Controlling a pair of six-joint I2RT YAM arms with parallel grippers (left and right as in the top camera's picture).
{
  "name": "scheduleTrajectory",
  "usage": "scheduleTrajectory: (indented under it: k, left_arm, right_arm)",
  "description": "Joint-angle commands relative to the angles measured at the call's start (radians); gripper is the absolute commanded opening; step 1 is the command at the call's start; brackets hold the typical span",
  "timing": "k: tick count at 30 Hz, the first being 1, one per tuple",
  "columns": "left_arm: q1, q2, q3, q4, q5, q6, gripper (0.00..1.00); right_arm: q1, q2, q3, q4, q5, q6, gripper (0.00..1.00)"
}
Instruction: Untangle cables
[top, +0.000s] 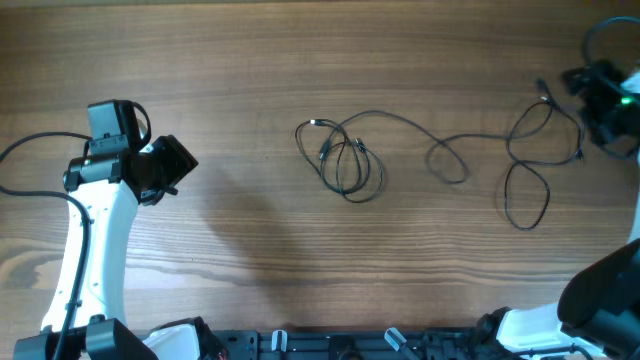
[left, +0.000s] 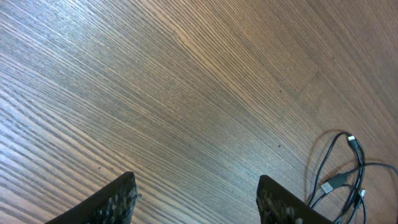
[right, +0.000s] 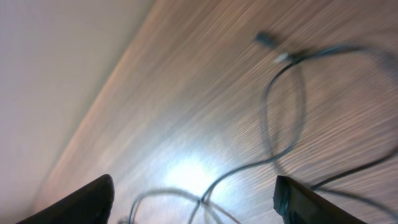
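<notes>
Black cables (top: 352, 150): knotted mid wooden table (top: 200, 60), loops trailing toward three o'clock.
Left gripper (left: 199, 202): nine o'clock, wide, empty.
Right gripper (right: 196, 199): two o'clock, wide, empty.

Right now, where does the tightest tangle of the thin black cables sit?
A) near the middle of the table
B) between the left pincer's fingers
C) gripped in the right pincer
A: the cables bunch near the middle of the wooden table; the left pincer and right pincer are both open, holding nothing.
</notes>
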Motion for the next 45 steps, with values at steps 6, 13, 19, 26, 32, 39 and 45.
scheduleTrajectory:
  k: [6,13,19,26,32,39,45]
  left_arm:
    - [0.003,-0.012,-0.002,0.002,0.006,-0.010,0.63]
    - [0.003,-0.012,-0.002,-0.002,0.009,-0.010,0.63]
    - [0.003,-0.012,-0.002,-0.008,0.009,-0.010,0.63]
    - [0.003,-0.012,-0.002,-0.020,0.009,-0.010,0.63]
    - [0.003,-0.012,-0.002,-0.021,0.009,-0.010,0.63]
    - [0.003,-0.012,-0.002,-0.021,0.009,-0.010,0.63]
    - [0.003,-0.012,-0.002,-0.021,0.009,-0.010,0.63]
  right_arm:
    - [0.401,0.021,0.002,-0.045,0.085,-0.226,0.90]
    - [0.696,0.249,0.002,0.098,0.186,0.034,0.88]
    - [0.805,0.410,0.002,0.349,0.124,0.563,0.77]
    - [0.887,0.464,0.002,0.416,0.357,0.811,0.69]
    - [0.894,0.510,0.002,0.435,0.398,0.889,0.67]
    - [0.894,0.526,0.002,0.501,0.415,0.883,0.38]
    - [0.894,0.526,0.002,0.497,0.430,0.853,0.05]
